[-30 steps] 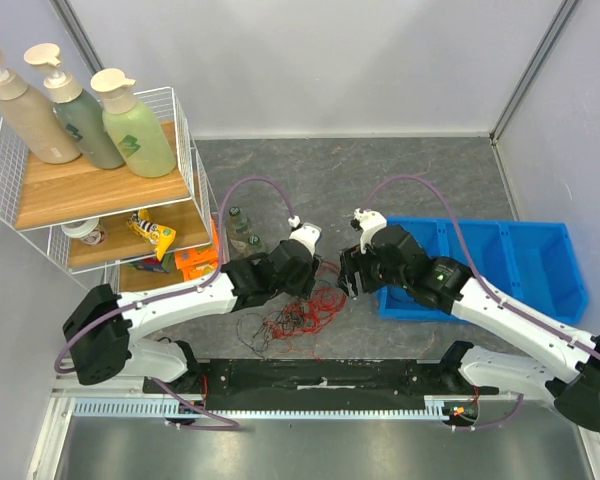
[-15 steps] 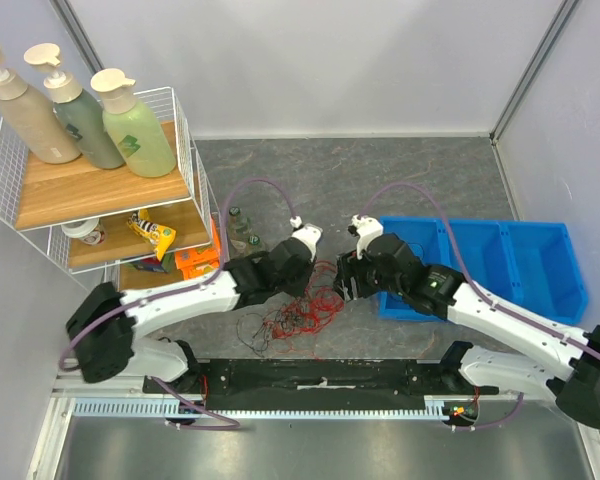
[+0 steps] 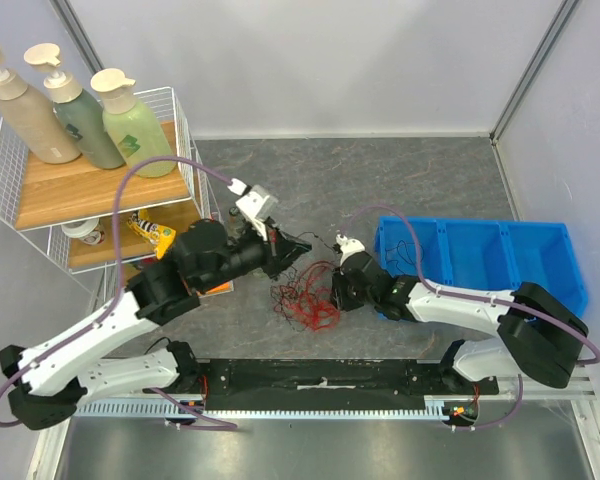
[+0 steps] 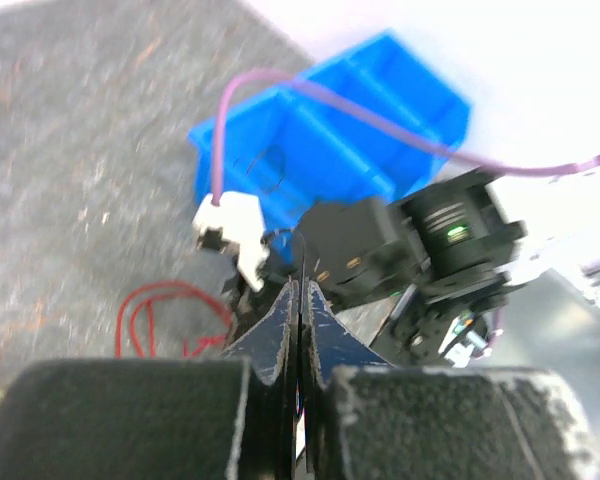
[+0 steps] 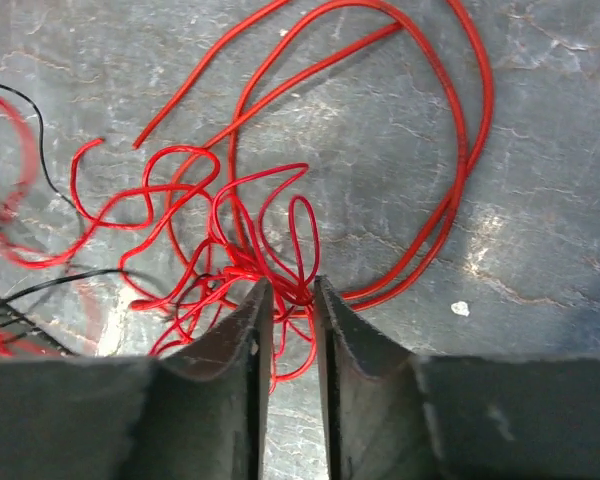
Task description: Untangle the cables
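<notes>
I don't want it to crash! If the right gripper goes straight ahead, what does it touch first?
The red cables. Their bunched loops sit right at the tips of the right gripper, and some seem to be partly between its fingers. Just behind them is the table.

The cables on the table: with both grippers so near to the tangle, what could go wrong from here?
1. The left gripper is shut, apparently on a thin black cable; pulling it away could tighten the knot in the red cables.
2. The right gripper stands astride several red loops, so it may pinch many strands at once instead of one.
</notes>
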Robot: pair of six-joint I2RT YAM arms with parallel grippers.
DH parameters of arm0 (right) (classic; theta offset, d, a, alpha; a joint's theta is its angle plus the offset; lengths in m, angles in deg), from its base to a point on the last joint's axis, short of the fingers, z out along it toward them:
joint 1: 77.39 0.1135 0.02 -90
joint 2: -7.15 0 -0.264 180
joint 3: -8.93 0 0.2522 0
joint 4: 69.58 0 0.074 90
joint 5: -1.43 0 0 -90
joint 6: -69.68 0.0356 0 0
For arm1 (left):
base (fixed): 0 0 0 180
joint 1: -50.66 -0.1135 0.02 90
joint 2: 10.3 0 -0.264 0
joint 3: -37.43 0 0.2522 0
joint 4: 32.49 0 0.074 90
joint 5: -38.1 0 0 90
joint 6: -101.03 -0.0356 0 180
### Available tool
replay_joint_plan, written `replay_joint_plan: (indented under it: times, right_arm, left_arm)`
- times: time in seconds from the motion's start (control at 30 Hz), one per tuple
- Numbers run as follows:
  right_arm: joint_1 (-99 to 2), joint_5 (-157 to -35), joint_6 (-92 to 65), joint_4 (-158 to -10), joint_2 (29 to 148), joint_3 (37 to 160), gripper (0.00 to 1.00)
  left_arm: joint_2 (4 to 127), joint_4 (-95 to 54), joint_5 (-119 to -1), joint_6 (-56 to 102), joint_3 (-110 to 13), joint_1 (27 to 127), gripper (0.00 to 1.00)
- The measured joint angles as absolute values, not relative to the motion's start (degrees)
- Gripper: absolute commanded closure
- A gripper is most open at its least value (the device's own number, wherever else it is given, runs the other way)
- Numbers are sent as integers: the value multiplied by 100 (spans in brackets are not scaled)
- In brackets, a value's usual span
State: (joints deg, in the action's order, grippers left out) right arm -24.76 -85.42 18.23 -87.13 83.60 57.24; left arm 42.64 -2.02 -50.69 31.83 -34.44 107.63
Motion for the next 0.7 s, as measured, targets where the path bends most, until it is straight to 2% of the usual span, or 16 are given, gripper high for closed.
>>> replay_joint_plan:
  times: [0.17,0.27,0.33,0.47,0.53,0.7]
  right_arm:
    - [-2494,-8161,2131,-8527,8469,5606,99]
    - [-2581,-7921,2262,-8532,8541,5606,100]
    - [-2699,-7805,2284,-8582,8557,5606,91]
    - [-2826,-7768,2057,-8980,8452,5765,52]
    - [-2798,-7864,1853,-9216,8200,5927,39]
    - [-2500,-8229,1401,-9369,7016,6277,22]
  left_arm:
    - [3913,-130,-5519,2890,-4441,10763,98]
    - [3727,-217,-5713,2702,-5181,10763,98]
    - [3635,-353,-5694,2606,-5512,10763,98]
    - [3410,-585,-5147,2591,-5621,10763,98]
    - [3440,-596,-4830,2593,-5529,10763,98]
    - [3948,-530,-4242,2608,-5000,10760,98]
